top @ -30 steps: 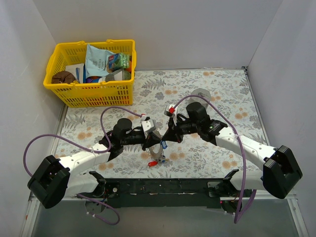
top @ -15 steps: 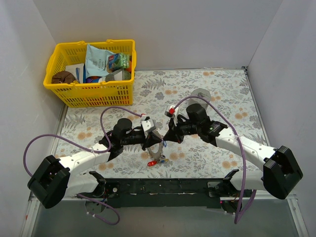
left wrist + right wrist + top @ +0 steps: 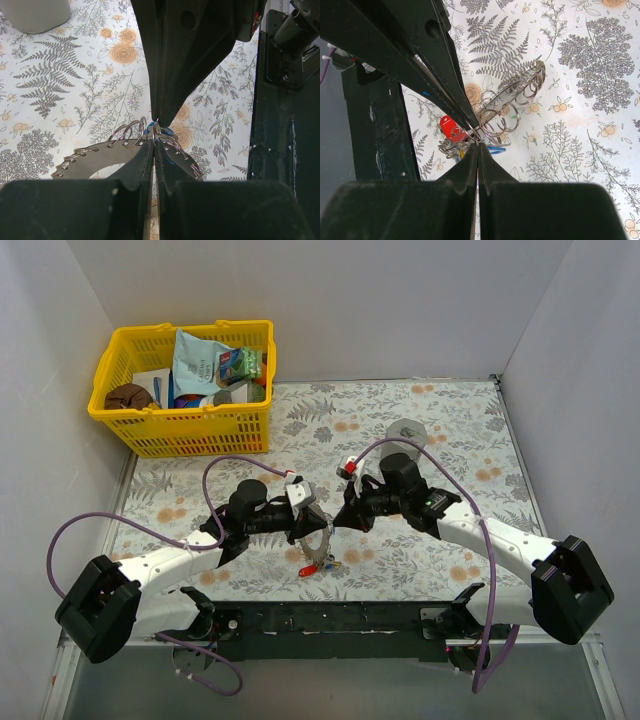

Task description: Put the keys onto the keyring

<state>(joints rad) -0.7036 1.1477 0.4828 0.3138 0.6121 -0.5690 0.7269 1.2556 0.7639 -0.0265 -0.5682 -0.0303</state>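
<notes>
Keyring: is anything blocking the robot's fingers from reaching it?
Nothing visible is in the way. Both the left gripper and right gripper have their shut fingers tip to tip right at the thin silvery chain-like keyring.

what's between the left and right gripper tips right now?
The keyring. The left gripper and right gripper, both shut, meet tip to tip at its wire loops, with no bare gap; both wrist views show it.
</notes>
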